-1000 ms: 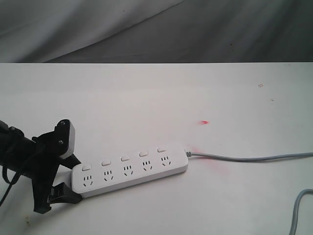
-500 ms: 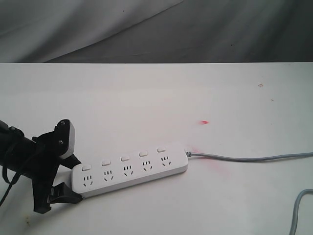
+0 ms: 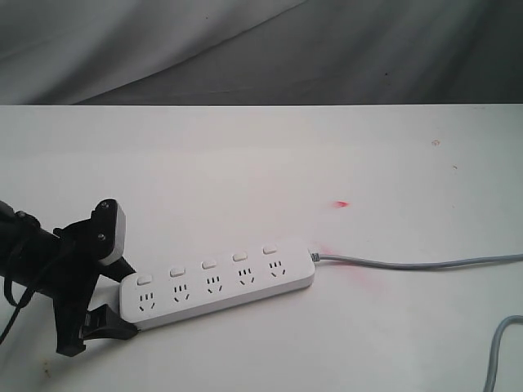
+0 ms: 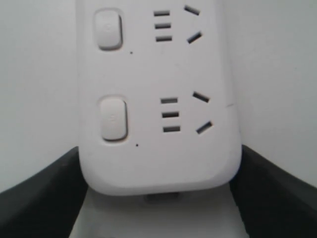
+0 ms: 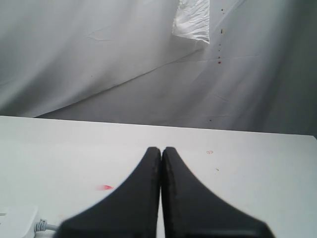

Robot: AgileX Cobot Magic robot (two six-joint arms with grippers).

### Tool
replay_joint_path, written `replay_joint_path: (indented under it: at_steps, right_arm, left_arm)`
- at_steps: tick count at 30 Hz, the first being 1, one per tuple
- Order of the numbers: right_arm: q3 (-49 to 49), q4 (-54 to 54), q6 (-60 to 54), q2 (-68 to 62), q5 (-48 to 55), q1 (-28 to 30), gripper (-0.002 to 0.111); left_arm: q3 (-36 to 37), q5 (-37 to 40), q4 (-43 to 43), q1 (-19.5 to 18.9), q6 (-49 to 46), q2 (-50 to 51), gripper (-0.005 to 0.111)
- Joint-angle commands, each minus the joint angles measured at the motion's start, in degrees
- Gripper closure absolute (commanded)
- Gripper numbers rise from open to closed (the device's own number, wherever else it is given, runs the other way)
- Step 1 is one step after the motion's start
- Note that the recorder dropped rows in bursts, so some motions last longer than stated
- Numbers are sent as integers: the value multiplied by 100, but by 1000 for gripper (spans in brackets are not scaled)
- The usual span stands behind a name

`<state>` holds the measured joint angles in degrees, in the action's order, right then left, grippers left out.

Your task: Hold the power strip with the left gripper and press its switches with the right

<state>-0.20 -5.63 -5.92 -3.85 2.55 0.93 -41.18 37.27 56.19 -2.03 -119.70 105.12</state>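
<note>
The white power strip (image 3: pixel 216 286) lies slanted on the white table, its grey cord (image 3: pixel 409 263) running off to the right. Its five switches (image 3: pixel 208 265) sit in a row above the sockets. My left gripper (image 3: pixel 121 294) is shut on the strip's left end, one finger on each long side. In the left wrist view the black fingers (image 4: pixel 39 198) flank the rounded end of the power strip (image 4: pixel 158 148), and two switches (image 4: pixel 113 119) show. My right gripper (image 5: pixel 161 149) is shut and empty, above the table, away from the strip. It is out of the exterior view.
A second stretch of grey cord (image 3: pixel 498 351) curves at the front right corner. Small red light spots (image 3: pixel 341 203) lie on the table beyond the strip's right end. Grey cloth (image 3: pixel 261 49) hangs behind the table's far edge.
</note>
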Motion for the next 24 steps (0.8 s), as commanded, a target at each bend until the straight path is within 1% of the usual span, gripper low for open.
replay_joint_path:
  at_steps: [1, 5, 9, 11, 14, 17, 22, 24]
  right_arm:
    - [-560, 30, 18, -44, 717, 31, 108]
    - [-1745, 217, 18, -698, 1320, 31, 108]
    - [-2772, 224, 18, -1642, 1351, 19, 108]
    - [-3082, 224, 18, -2100, 1351, 19, 108]
    - [-3261, 144, 18, -2661, 1366, 19, 108]
    - [-3261, -387, 18, -3062, 1353, -121, 108]
    - [-3261, -437, 172, -3582, 1659, -824, 108]
    - [-3416, -526, 160, -3820, 1982, -1118, 108]
  left_arm:
    - [-44, 22, 71, 24, -17, 23, 54]
    - [-44, 22, 71, 24, -17, 23, 54]
    - [-44, 22, 71, 24, -17, 23, 54]
    - [-44, 22, 71, 24, -17, 23, 54]
    - [-44, 22, 71, 24, -17, 23, 54]
    - [-44, 22, 71, 24, -17, 23, 54]
    - [-44, 22, 71, 24, -17, 23, 54]
    - [-44, 22, 71, 24, -17, 23, 54]
